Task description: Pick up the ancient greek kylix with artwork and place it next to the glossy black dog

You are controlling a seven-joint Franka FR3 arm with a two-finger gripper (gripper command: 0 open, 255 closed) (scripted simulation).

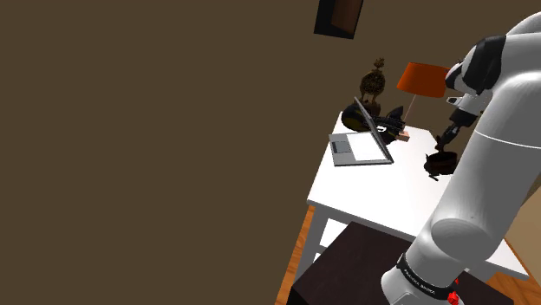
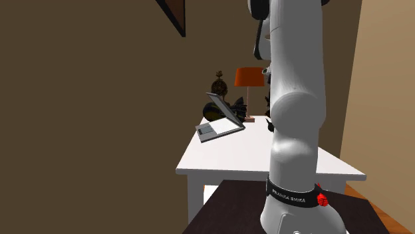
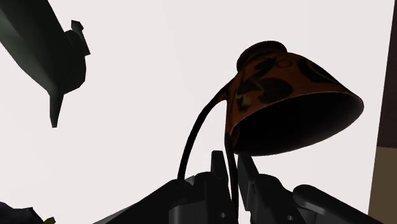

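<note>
Wrist view: my gripper is clamped nearly closed on the kylix by its thin handle.
Shoulder view, right of centre: kylix over the table; black dog lies up-left, behind the laptop.

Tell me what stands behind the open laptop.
Behind the laptop stand a black dog, an orange-shaded lamp and a dark ornament. The raised screen covers the dog's middle and the ornament's base, so the dog's pose cannot be told.
</note>
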